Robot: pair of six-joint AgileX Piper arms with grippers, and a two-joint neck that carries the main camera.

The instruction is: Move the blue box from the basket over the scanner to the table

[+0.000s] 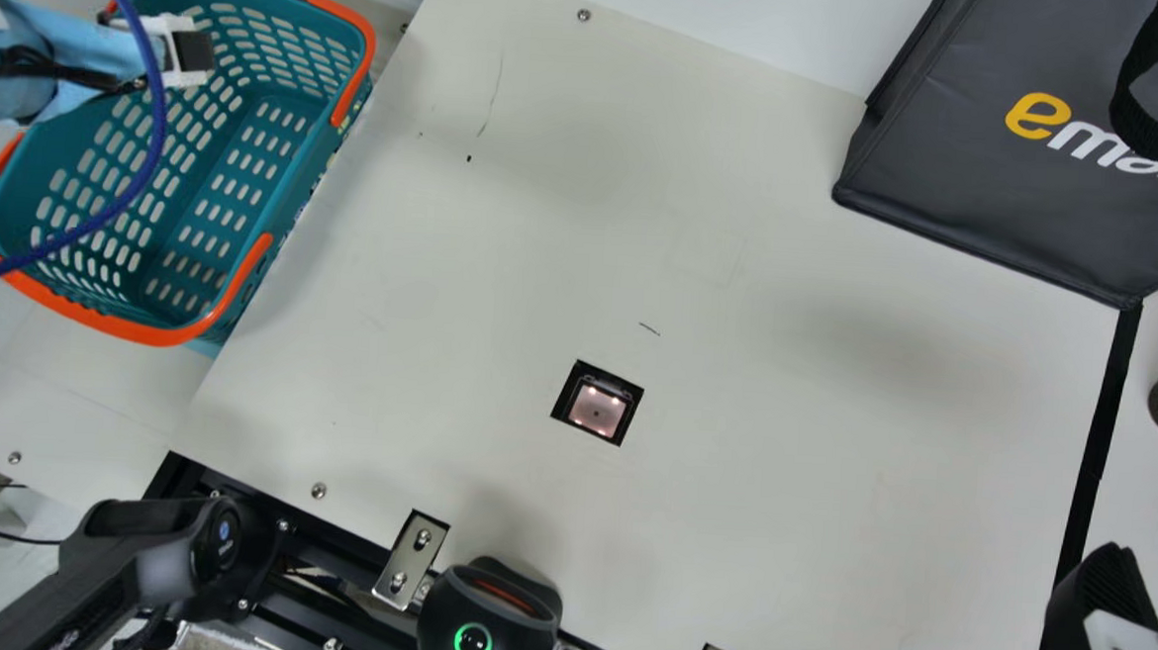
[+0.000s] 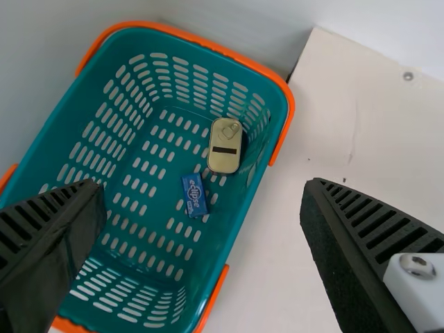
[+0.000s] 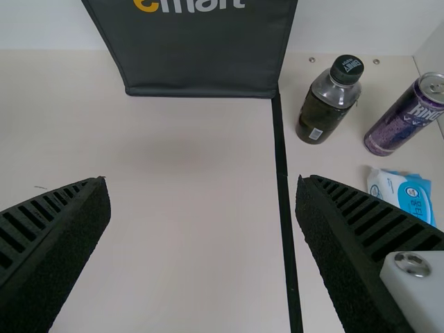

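Nearest me, at the table's point(image 1: 828, 497) near edge, sits one black device with a green-lit ring point(image 1: 473, 643). My right gripper point(image 1: 1105, 600) is by the table's near right corner, its two fingers wide apart with nothing between them. Farther in from the near edge, one scanner point(image 1: 596, 407) is set in the tabletop. Alongside the table's left edge stands one teal basket point(image 1: 176, 160) with orange handles, and my left gripper point(image 1: 185, 52) is above it, two fingers spread apart and holding nothing. Two things lie in the basket: one blue box point(image 2: 194, 195), on the floor near the wall facing the table, about midway along, and just beyond it one gold tin point(image 2: 225, 145), near that wall's far corner. A single black strip point(image 3: 283, 187) runs along the table's right side. Past it I count three things: one pack of wipes point(image 3: 402, 195), then one purple can point(image 3: 406, 114) and one dark bottle point(image 3: 328, 104), both upright. Farthest, one black bag point(image 1: 983, 178) stands at the table's far right corner.
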